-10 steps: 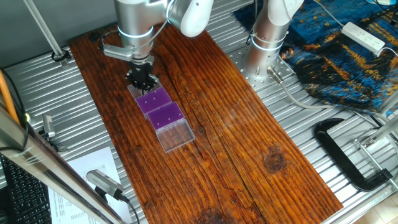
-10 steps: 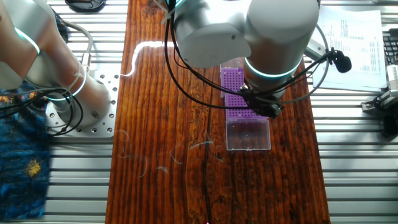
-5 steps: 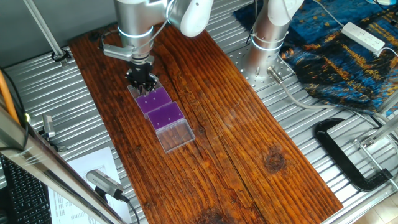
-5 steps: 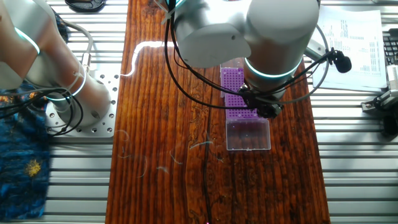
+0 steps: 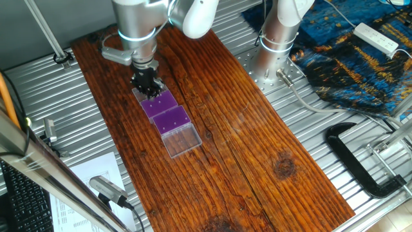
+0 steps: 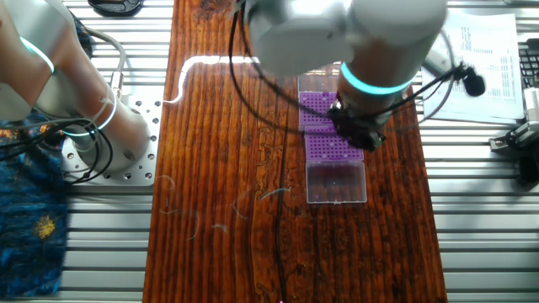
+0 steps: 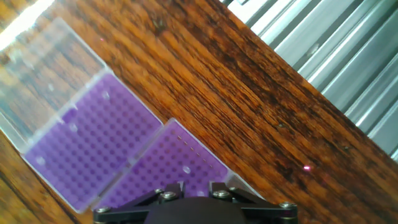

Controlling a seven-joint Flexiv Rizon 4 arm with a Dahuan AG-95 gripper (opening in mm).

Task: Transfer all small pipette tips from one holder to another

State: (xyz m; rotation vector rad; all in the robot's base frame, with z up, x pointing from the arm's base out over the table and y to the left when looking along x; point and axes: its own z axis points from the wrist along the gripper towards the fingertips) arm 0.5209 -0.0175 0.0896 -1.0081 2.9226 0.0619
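On the wooden table, purple holders sit under the gripper, grip state unclear.

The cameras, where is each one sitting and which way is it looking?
One fixed view: high off one end of the wooden board, looking down its length; shows the arm and gripper over the purple racks.
The other fixed view: nearly overhead from the opposite side; the arm's big joint hides part of the racks.
Hand view: on the hand, looking down the fingers at the racks; the gripper's dark base and two fingers show.
All three share the purple racks in clear boxes.
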